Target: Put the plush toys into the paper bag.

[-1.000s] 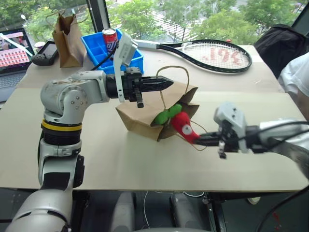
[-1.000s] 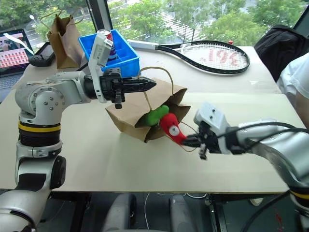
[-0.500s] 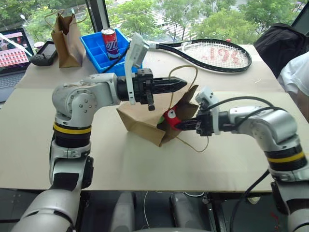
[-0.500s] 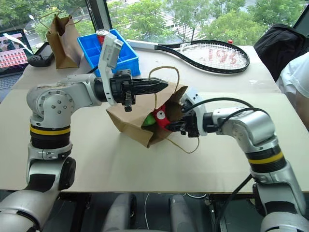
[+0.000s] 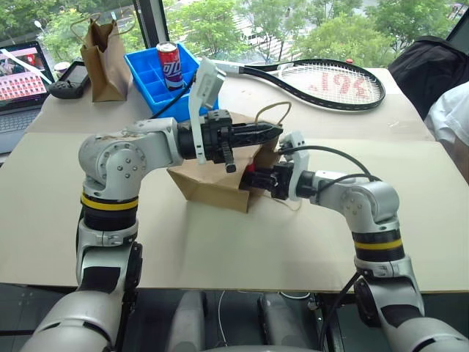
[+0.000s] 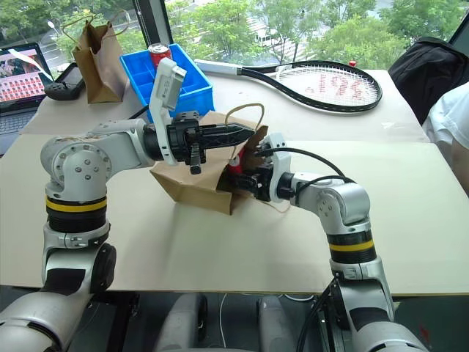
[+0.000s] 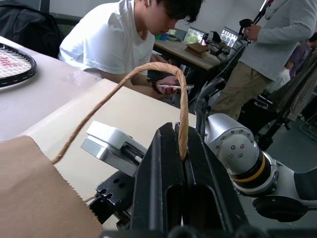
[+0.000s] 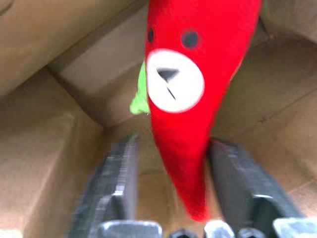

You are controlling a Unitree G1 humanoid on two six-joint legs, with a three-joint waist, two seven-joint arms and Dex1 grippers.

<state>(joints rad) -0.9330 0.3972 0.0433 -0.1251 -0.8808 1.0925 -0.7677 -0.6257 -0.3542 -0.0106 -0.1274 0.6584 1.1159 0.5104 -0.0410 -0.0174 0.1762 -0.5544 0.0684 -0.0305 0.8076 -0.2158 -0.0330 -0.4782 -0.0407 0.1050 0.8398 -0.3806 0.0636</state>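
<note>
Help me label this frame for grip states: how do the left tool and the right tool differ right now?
The left tool is shut, pinching the paper bag's cord handle; the right tool stands open. The left holds the bag by that handle from above; the right sits in the bag's mouth with the red chili plush between its fingers. Both meet at the same bag.

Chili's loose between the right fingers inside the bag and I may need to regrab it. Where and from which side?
Grip the red chili plush at its narrow tapered tail, which points back between the right gripper's open fingers. Come straight in through the paper bag's mouth; the left gripper, pinching the handle, holds it open.
</note>
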